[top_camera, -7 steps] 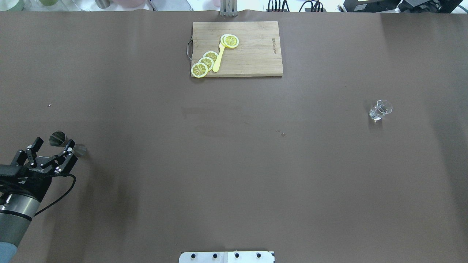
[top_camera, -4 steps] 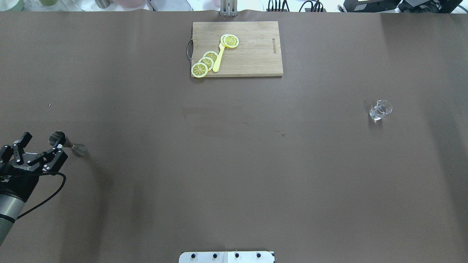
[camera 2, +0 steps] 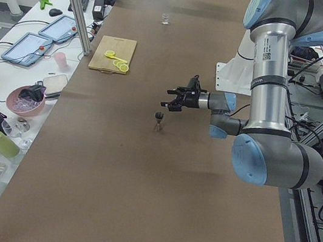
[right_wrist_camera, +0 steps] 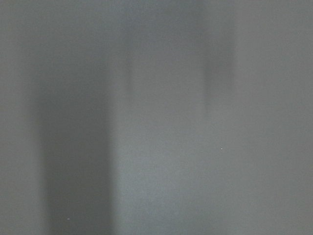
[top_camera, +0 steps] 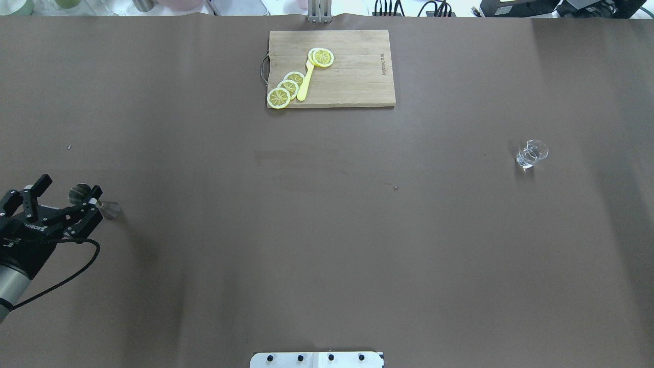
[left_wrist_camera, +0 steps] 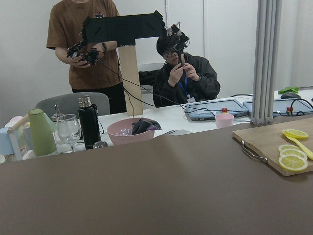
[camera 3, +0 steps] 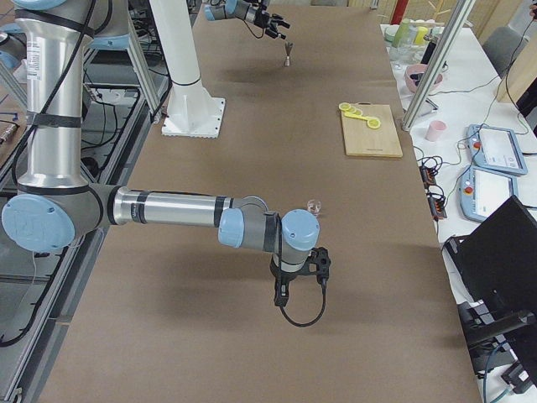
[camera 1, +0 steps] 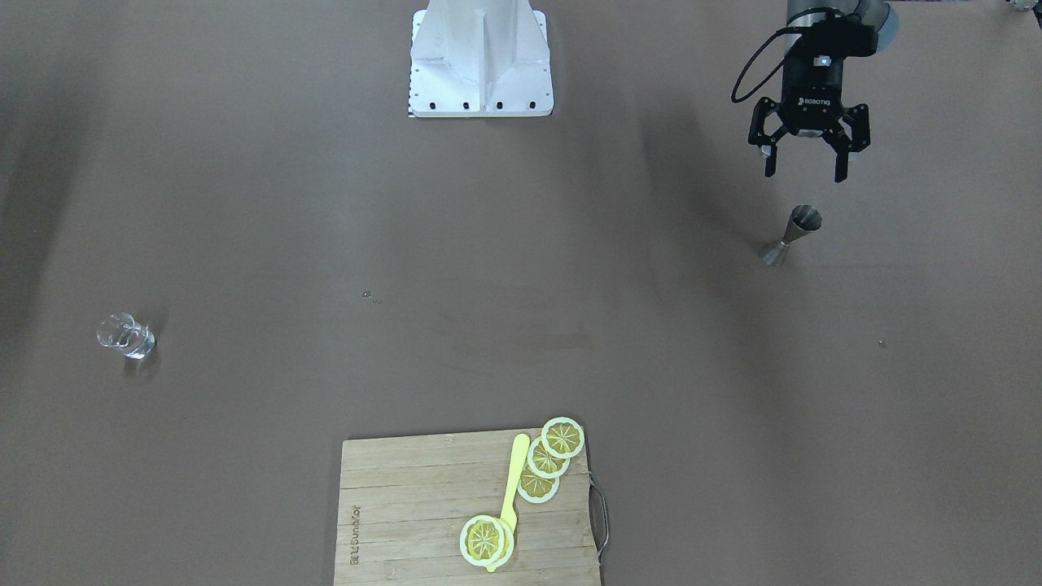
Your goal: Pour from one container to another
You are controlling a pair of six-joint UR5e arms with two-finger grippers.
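The left claw (camera 1: 804,169) hangs above the table (camera 1: 521,244) with its jaws spread wide and nothing between them. The jigger (camera 1: 794,233) stands upright on the table just ahead of the fingertips and lower than them, apart from both fingers. From overhead the claw (top_camera: 71,185) overlaps the jigger (top_camera: 77,193) in line of sight, one finger covering part of its rim – the front view shows a clear gap. The left side view has the claw (camera 2: 168,99) held level, the jigger (camera 2: 158,120) below and slightly forward of it.

The glass (top_camera: 531,153) stands well apart from the left claw, far off to its right across the table. It sits near the right arm: in the right side view it (camera 3: 315,205) is just past that arm's wrist. The right claw (camera 3: 298,284) points down close to the table there, and it is wide open; its own camera gives only blurred tabletop.

Far ahead of the left claw and to its right, a board (top_camera: 352,76) lies at the table's far edge, carrying lemon slices (top_camera: 286,88) and a yellow knife (top_camera: 304,84). The left wrist camera catches the board's corner (left_wrist_camera: 264,139) and two people (left_wrist_camera: 183,73) beyond the table.
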